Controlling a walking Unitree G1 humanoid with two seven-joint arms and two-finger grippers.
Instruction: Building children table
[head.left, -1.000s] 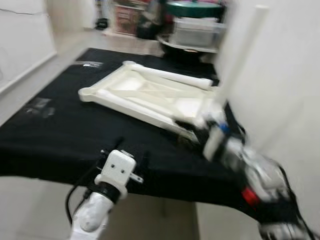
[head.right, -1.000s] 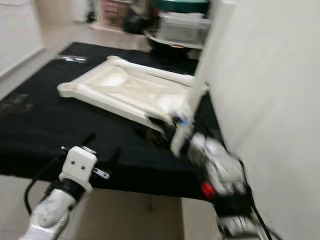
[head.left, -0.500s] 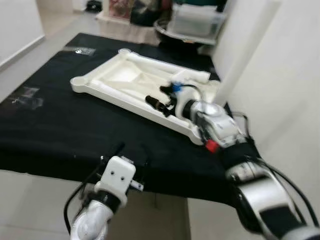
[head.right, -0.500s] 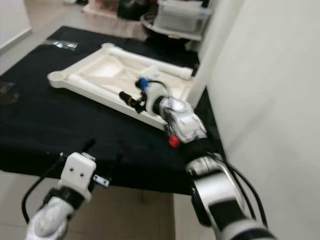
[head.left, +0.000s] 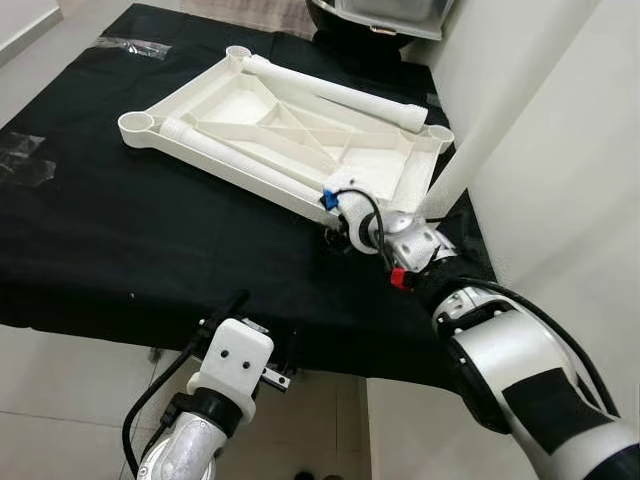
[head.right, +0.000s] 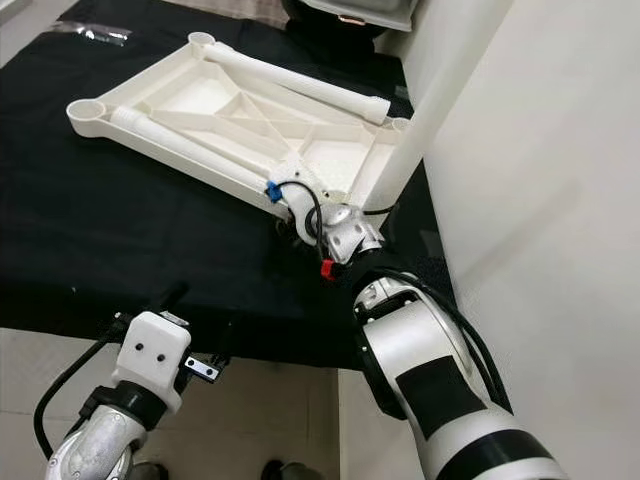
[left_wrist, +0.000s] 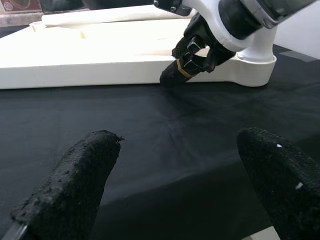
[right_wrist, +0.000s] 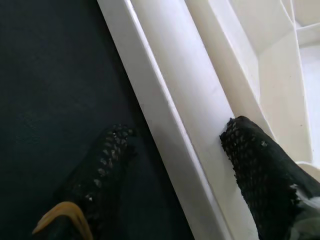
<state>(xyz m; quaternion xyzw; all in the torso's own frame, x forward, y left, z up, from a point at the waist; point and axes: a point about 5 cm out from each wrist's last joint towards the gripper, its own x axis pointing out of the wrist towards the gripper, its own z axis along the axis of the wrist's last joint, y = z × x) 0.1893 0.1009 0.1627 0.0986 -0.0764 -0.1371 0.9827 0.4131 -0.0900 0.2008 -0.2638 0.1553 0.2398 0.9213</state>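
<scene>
A black cloth covers the bench in front of me, with a white wall close on my right and pale floor tiles below the near edge. The white plastic tabletop lies upside down on the cloth, ribs up. Two white legs lie along its long sides, and one leg stands upright in the near right corner socket.

My right pincer sits astride the tabletop's near rim: one finger is outside on the cloth, the other finger is inside on the moulded wall. Its jaws are parted around that rim and do not look clamped yet. My left pincer hangs wide open and empty at the front edge of the bench, facing the tabletop.

I judge the piece light and stiff, hollow moulded plastic with a smooth and probably slippery skin. The thin rim is the natural hold. I expect a one-sided grasp near the standing leg to twist, so I would close firmly.
</scene>
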